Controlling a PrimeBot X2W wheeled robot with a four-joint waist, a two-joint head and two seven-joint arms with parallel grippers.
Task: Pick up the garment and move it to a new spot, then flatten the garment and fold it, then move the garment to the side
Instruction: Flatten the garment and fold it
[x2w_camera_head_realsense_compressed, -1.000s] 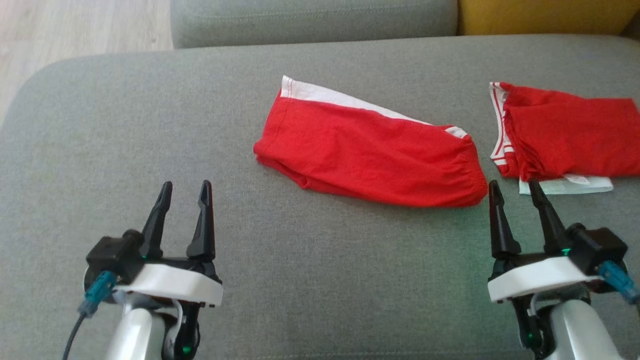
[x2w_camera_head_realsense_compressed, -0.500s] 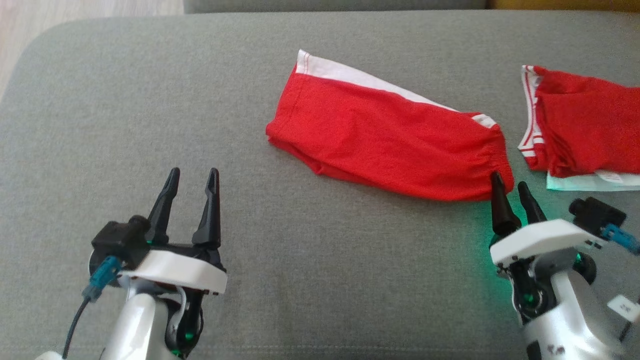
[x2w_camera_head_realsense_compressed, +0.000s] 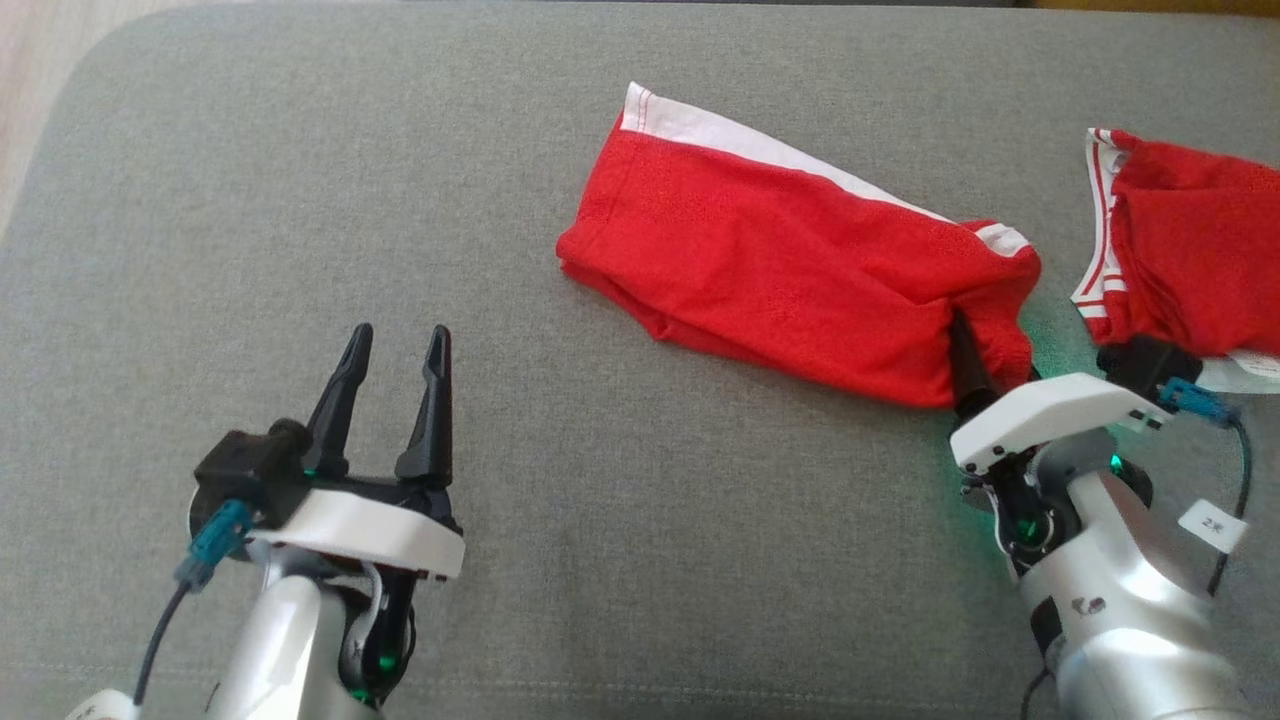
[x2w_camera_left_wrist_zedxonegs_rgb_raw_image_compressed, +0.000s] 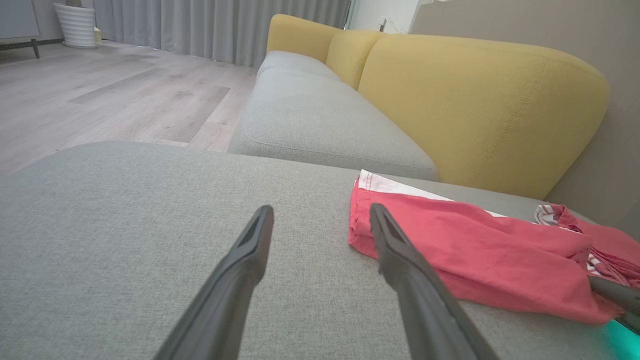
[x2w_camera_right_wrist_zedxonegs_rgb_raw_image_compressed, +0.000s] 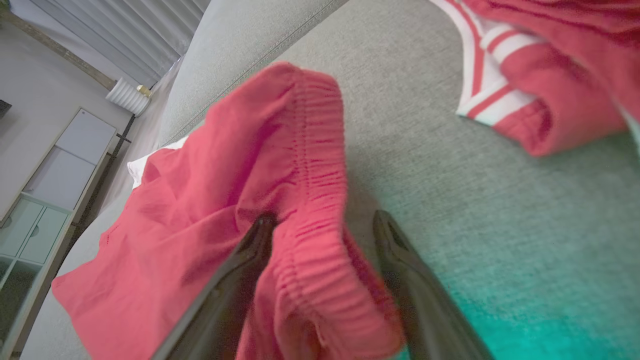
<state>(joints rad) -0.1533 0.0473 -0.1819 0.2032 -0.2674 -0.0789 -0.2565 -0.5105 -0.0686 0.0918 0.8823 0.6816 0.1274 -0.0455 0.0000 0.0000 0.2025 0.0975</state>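
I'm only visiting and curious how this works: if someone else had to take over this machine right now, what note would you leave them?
Left pincer: open, empty, over bare grey cushion.
Right pincer: open, fingers straddling the elastic waistband of the red shorts, not closed on it.
Jersey: a folded-looking heap at the far right of the head view, apart from the shorts, neither pincer on it.
Done: nothing is lifted.
To do: grip the shorts, move them, flatten, fold, set aside. Note that the right pincer is at the shorts, not the jersey.
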